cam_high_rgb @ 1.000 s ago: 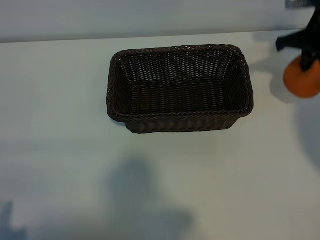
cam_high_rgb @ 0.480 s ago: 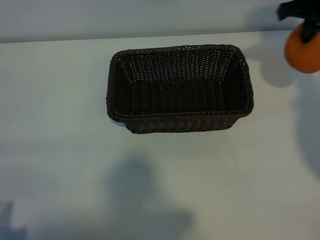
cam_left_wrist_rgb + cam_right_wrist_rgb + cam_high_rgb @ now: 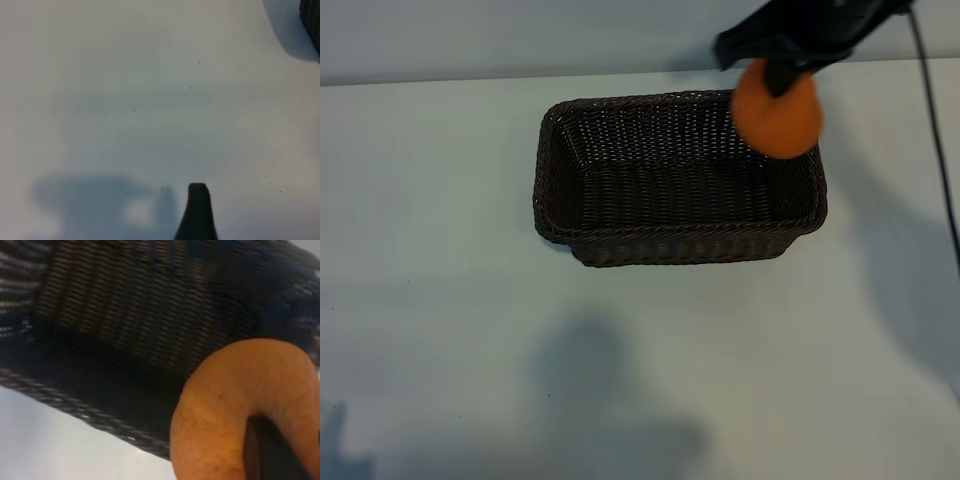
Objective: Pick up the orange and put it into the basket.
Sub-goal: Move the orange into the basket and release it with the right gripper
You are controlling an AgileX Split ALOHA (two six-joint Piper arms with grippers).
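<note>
The orange (image 3: 777, 112) hangs in the air over the far right end of the dark-brown wicker basket (image 3: 548, 190). My right gripper (image 3: 782, 70) is shut on the orange from above. In the right wrist view the orange (image 3: 215, 425) fills the near corner with a dark finger (image 3: 265, 450) pressed into it, and the basket's woven inside (image 3: 125, 315) lies behind and below. The basket holds nothing. Of the left arm, only one dark fingertip (image 3: 198, 205) shows, above bare table and holding nothing.
The white table (image 3: 450, 350) runs wide to the left of and in front of the basket. The right arm's black cable (image 3: 932, 130) trails down the right side. A dark edge (image 3: 312, 20) shows at one corner of the left wrist view.
My right gripper has carried the orange up from the table at the right edge and leftward, to over the basket's right end. The basket has not moved.
</note>
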